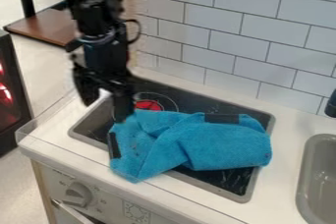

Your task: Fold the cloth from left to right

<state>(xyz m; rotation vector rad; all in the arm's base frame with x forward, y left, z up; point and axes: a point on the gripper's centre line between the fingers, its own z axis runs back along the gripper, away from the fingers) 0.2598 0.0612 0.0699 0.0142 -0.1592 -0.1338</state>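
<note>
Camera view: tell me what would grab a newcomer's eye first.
The bright blue cloth would likely draw the eye first, lying rumpled and partly folded across the dark stovetop. Next might come the black gripper, at the cloth's upper left end, and the vivid red burner spot just beside it, above the cloth's edge.

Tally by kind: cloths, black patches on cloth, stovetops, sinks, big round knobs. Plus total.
Cloth: 1
Black patches: 2
Stovetop: 1
Sink: 1
Big round knob: 1
Total: 6
</note>
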